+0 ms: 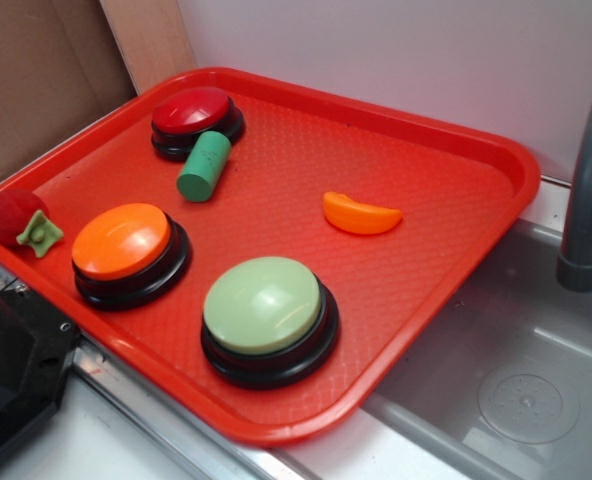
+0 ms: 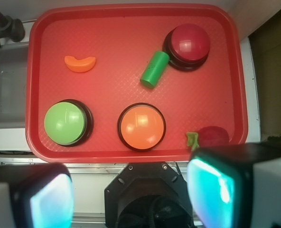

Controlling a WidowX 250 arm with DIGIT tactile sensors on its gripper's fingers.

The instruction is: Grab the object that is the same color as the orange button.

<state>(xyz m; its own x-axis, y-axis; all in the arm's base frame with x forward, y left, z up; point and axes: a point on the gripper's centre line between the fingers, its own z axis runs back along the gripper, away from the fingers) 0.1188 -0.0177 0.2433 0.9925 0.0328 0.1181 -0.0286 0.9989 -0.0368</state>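
The object, a small glossy orange crescent (image 1: pixel 361 214) (image 2: pixel 80 63), lies on the red tray (image 1: pixel 446 170) (image 2: pixel 112 38) with nothing touching it. The orange button (image 1: pixel 122 241) (image 2: pixel 142 125), a dome on a black base, stands near the tray's front edge. In the wrist view my gripper (image 2: pixel 131 192) hangs high above the tray's near edge. Its two fingers (image 2: pixel 221 185) stand wide apart, open, with nothing between them. The crescent is far from the fingers, toward the tray's far left corner in that view. The exterior view does not show the gripper.
Also on the tray are a red button (image 1: pixel 192 110) (image 2: pixel 188 42), a green cylinder (image 1: pixel 204 166) (image 2: pixel 154 69) lying against it, a pale green button (image 1: pixel 263 305) (image 2: pixel 65 123) and a red ball with a green star piece (image 1: pixel 16 215) (image 2: pixel 213 136). A sink (image 1: pixel 516 390) with a grey faucet (image 1: pixel 588 200) adjoins the tray. The black robot base (image 1: pixel 16 370) sits by the tray's front edge.
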